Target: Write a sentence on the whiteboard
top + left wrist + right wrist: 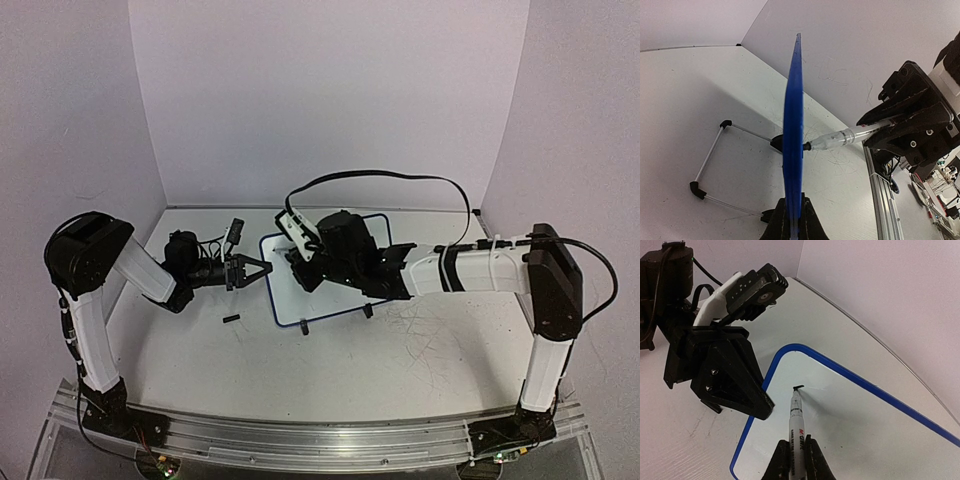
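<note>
On the scuffed white tabletop (pixel 300 385), our left claw (pixel 792 222) pinches the rim of the small blue-rimmed white whiteboard (pixel 850 430) to steady it, while our right claw (pixel 797 452) clamps a slim grey black-tipped marker (pixel 796 412), its tip touching the board just ahead.

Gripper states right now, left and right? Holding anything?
Left gripper: closed on the whiteboard rim.
Right gripper: closed, holding the marker.

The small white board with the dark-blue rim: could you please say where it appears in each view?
Top external: the blue-rimmed white board at centre.
Left wrist: board edge-on, mid-frame.
Right wrist: board at lower right.
Shared landmark: the black left end effector clamping its rim.
</note>
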Controlling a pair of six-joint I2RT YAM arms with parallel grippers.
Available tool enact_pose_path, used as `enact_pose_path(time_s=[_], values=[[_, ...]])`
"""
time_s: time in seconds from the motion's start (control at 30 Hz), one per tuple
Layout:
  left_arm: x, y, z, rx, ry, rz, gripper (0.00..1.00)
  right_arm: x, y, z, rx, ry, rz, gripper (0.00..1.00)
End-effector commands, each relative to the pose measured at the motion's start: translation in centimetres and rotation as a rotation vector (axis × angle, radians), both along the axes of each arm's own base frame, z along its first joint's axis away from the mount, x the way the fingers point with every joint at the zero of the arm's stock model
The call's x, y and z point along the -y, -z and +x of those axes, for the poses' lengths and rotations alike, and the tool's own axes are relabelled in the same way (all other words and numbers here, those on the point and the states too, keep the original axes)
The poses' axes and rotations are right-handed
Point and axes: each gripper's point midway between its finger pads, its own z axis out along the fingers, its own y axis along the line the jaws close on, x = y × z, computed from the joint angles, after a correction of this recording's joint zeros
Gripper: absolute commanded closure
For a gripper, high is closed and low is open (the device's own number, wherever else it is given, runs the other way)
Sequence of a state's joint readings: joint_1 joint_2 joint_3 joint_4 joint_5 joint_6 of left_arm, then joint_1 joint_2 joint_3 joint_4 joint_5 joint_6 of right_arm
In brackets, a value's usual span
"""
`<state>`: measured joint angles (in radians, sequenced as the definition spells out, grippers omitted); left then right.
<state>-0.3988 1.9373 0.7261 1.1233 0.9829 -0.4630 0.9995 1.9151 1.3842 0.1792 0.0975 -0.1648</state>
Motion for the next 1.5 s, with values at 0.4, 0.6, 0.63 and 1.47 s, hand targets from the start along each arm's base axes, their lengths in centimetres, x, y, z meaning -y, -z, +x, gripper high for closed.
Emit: enact_pose_path(time_s=[0.4,0.6,0.63,1.47], values=[[0.7,1.2,-0.4,-0.017,0.015,0.046,1.00,0.1,-0.6,0.4,-0.003,0.035,0.029,1.00],[0.7,1.2,-0.3,-0.016,0.015,0.046,1.00,0.3,-0.2,0.1,-0.019,0.034,0.027,1.00],[0.7,1.2,-0.3,-0.016,0.015,0.046,1.00,0.3,-0.1,0.1,-0.021,0.034,0.027,1.00],[0.7,1.1,-0.4,-0.015,0.016,0.048,1.00,0.6,1.3,-1.4,-0.066,0.017,0.018,1.00]])
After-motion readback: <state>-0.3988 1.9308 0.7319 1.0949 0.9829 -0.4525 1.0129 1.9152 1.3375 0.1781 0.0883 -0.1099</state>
